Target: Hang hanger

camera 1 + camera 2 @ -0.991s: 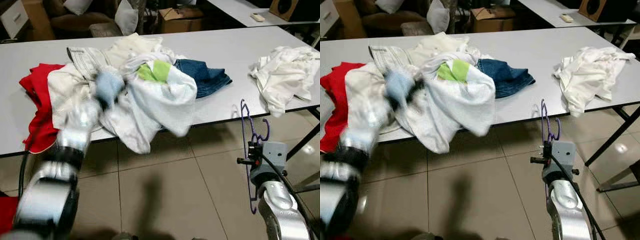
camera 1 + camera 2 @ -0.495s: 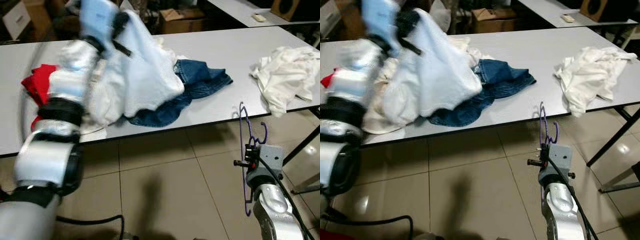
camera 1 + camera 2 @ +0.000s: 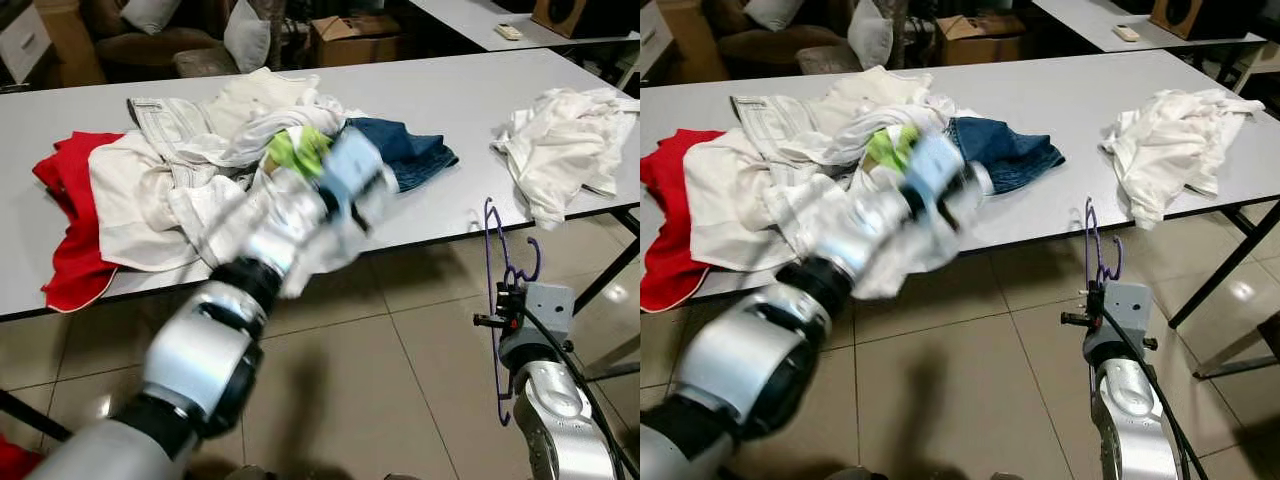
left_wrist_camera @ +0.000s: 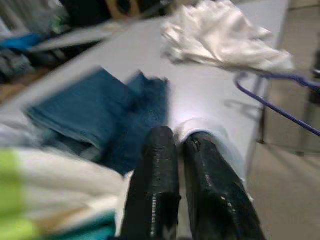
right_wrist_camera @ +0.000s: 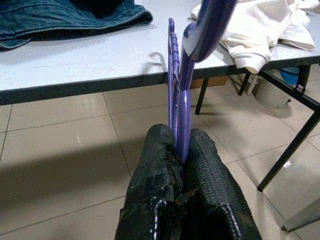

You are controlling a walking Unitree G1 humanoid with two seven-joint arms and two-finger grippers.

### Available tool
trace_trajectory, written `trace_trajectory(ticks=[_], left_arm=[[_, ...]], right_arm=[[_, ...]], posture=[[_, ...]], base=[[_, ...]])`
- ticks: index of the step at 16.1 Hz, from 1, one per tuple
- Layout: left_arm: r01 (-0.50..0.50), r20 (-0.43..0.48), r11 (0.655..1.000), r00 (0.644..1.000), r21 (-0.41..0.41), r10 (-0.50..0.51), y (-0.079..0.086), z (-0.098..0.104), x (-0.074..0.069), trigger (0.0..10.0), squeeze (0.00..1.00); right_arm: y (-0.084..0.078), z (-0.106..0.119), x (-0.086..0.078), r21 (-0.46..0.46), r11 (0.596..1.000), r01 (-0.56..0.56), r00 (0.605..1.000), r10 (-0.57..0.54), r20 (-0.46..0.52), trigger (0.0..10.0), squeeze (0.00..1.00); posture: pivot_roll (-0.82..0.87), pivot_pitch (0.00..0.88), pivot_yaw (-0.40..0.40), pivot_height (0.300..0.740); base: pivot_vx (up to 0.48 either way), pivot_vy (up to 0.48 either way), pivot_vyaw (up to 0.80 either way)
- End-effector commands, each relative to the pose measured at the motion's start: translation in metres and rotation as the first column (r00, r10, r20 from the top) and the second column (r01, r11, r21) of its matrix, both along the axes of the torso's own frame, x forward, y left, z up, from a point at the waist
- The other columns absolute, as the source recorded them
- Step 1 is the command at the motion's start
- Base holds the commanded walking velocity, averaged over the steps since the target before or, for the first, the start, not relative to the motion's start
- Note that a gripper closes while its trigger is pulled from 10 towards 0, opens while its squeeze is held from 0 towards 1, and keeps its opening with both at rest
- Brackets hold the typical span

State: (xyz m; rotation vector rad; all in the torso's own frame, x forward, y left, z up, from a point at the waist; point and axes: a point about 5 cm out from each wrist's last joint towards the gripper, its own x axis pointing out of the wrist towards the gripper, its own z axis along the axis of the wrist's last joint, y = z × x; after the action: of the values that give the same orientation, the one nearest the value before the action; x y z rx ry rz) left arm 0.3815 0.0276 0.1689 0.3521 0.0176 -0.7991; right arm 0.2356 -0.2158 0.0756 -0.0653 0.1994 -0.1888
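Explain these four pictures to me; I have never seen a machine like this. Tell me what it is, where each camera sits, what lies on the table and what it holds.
This is a humanoid robot with two silver arms, each ending in two long black fingers. Two pictures come from cameras in its head, looking down at a grey table. The other two come from cameras on its wrists, looking along the fingers.

On the table lies a heap of clothes: a red garment, white garments, blue jeans, and a separate white pile to the robot's right.

The left gripper, blurred in the head views, has its fingers pinched on white cloth at the table's edge. The right gripper is shut on a purple hanger, holding it upright above the tiled floor.
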Motion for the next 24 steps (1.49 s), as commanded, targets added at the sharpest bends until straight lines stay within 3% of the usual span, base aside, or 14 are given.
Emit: trace_trajectory(ticks=[1, 4, 7, 12, 13, 14, 16, 18, 20, 24], left_arm=[[0.003, -0.005, 0.999, 1.0, -0.033, -0.003, 0.004, 0.008, 0.003, 10.0, 1.0], [0.134, -0.097, 0.989, 0.986, -0.057, -0.139, 0.009, 0.005, -0.001, 10.0, 1.0], [0.25, -0.173, 0.968, 0.954, 0.013, -0.244, 0.022, -0.01, -0.01, 10.0, 1.0], [0.175, -0.147, 0.976, 0.977, 0.128, -0.155, 0.056, -0.028, -0.017, 10.0, 1.0], [0.171, -0.153, 0.975, 0.977, 0.139, -0.149, 0.062, -0.031, -0.021, 10.0, 0.06], [0.139, -0.166, 0.977, 0.98, 0.164, -0.112, 0.075, -0.039, -0.028, 10.0, 0.0], [0.063, -0.235, 0.976, 0.972, 0.206, -0.014, 0.101, -0.063, -0.045, 10.0, 0.0], [0.043, -0.264, 0.971, 0.964, 0.236, 0.021, 0.109, -0.075, -0.054, 10.0, 0.0], [0.003, -0.274, 0.957, 0.958, 0.288, 0.08, 0.12, -0.089, -0.075, 10.0, 0.0], [-0.046, -0.278, 0.947, 0.95, 0.318, 0.14, 0.121, -0.101, -0.097, 10.0, 0.0]], right_arm=[[-0.001, 0.0, 0.001, 0.005, 1.0, 0.006, 1.0, -0.006, -0.004, 10.0, 0.0], [0.005, -0.003, 0.002, 0.013, 1.0, -0.02, 1.0, 0.02, -0.012, 10.0, 0.0], [0.006, -0.003, 0.005, 0.013, 0.999, -0.03, 0.999, 0.031, -0.013, 10.0, 0.0], [0.006, -0.004, 0.007, 0.014, 0.999, -0.038, 0.999, 0.038, -0.018, 10.0, 0.0], [0.006, -0.004, 0.007, 0.014, 0.999, -0.039, 0.999, 0.04, -0.019, 10.0, 0.0], [0.006, -0.004, 0.007, 0.013, 0.999, -0.039, 0.999, 0.04, -0.019, 10.0, 0.0], [0.004, -0.005, 0.006, 0.013, 0.999, -0.034, 0.999, 0.035, -0.021, 10.0, 0.0], [0.004, -0.005, 0.006, 0.012, 0.999, -0.035, 0.999, 0.035, -0.022, 10.0, 0.0], [0.003, -0.004, 0.007, 0.01, 0.999, -0.041, 0.999, 0.041, -0.022, 10.0, 0.0], [0.005, -0.003, 0.01, 0.006, 0.998, -0.068, 0.997, 0.068, -0.022, 10.0, 0.0]], posture=[[-0.21, 0.0, 0.021, 0.74], [-0.19, 0.0, 0.002, 0.74], [-0.18, 0.0, -0.006, 0.74], [-0.17, 0.0, -0.015, 0.74], [-0.17, 0.0, -0.015, 0.74], [-0.17, 0.0, -0.012, 0.74], [-0.16, 0.0, -0.014, 0.74], [-0.16, 0.0, -0.017, 0.74], [-0.15, 0.0, -0.03, 0.74], [-0.14, 0.0, -0.048, 0.74]], base=[[0.0, 0.0, 0.0], [0.0, 0.0, 0.0], [0.0, 0.0, 0.0], [0.0, 0.0, 0.0], [0.0, 0.0, 0.0], [0.0, 0.0, 0.0], [0.0, 0.0, 0.0], [0.0, 0.0, 0.0], [0.0, 0.0, 0.0], [0.0, 0.0, 0.0]])
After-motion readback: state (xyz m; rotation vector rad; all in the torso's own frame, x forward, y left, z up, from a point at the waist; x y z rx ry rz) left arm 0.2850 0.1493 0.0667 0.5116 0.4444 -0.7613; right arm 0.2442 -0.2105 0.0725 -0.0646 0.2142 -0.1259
